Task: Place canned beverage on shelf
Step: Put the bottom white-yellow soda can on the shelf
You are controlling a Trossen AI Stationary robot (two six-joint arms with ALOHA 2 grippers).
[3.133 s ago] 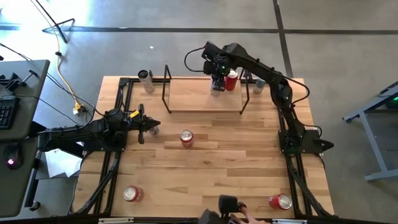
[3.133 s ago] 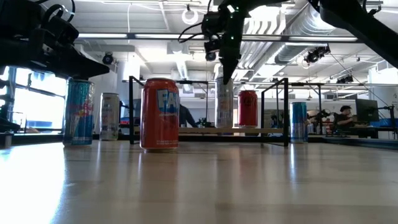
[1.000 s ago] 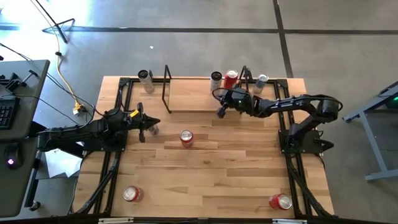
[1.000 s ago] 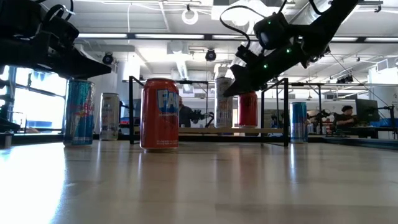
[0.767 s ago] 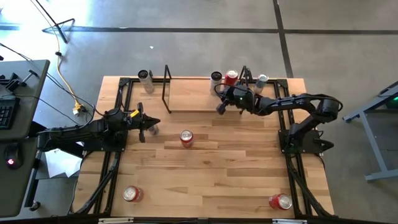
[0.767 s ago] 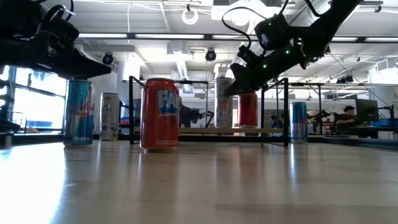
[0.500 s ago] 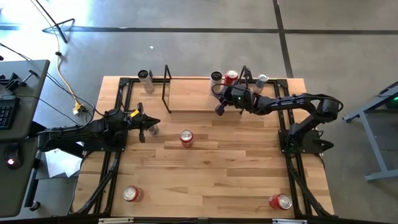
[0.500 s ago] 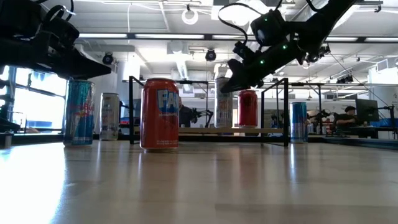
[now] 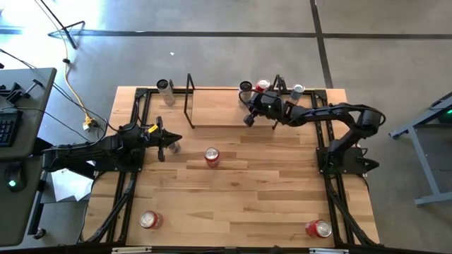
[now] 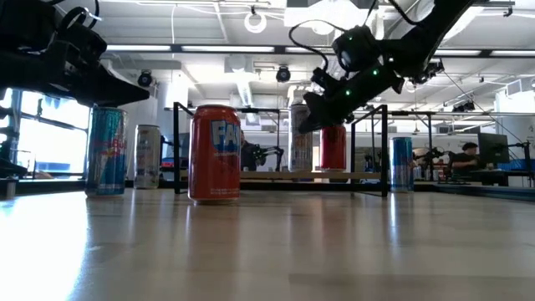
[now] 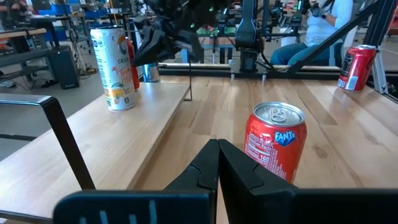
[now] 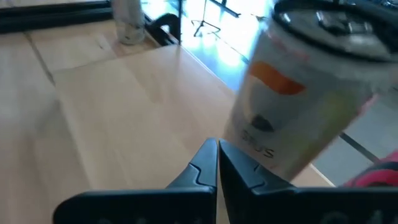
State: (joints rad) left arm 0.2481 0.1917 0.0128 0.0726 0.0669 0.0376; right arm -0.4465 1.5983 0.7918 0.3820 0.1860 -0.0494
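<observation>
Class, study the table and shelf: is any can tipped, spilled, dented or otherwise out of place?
Nothing stands out. Every can in view stands upright, including the tall white can and red can on the shelf. No spill shows. The right claw, shut and empty, hangs over the shelf.

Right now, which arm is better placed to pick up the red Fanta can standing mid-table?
Left, probably. The left gripper, shut, points at the red Fanta can close ahead. The right gripper, also shut, hangs over the light-wood shelf beside a white can.
</observation>
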